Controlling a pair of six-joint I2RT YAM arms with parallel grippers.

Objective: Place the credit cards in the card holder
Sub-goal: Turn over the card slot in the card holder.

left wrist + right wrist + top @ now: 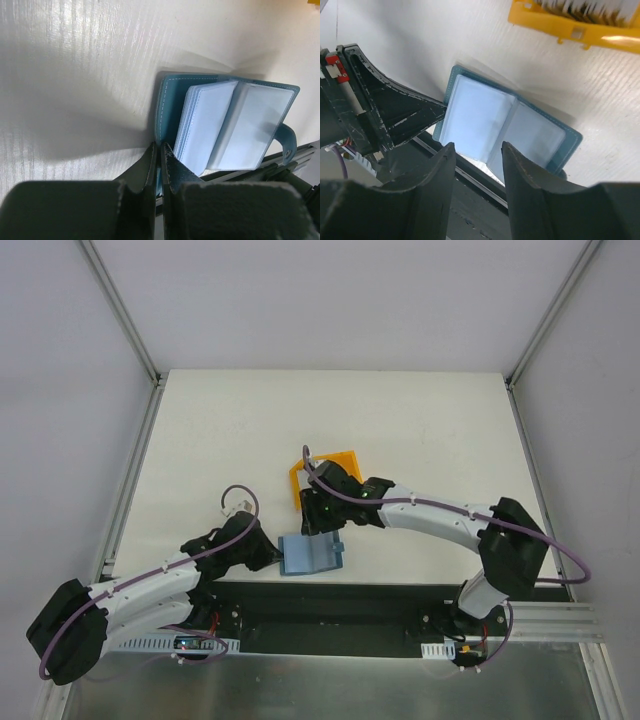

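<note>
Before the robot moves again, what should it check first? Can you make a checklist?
1. The card holder lies open with its pockets showing: ok.
2. The left gripper is shut on the holder's cover edge: ok.
3. The right gripper is open above the holder: ok.
4. A card sits between the right gripper's fingers: not ok, nothing is there.
5. The credit cards are in the yellow bin: ok.
6. A pocket is free for a card: cannot tell, the pockets are too pale to read.

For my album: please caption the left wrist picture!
Left gripper shut on the cover of the open card holder, clear pockets fanned out.
</note>
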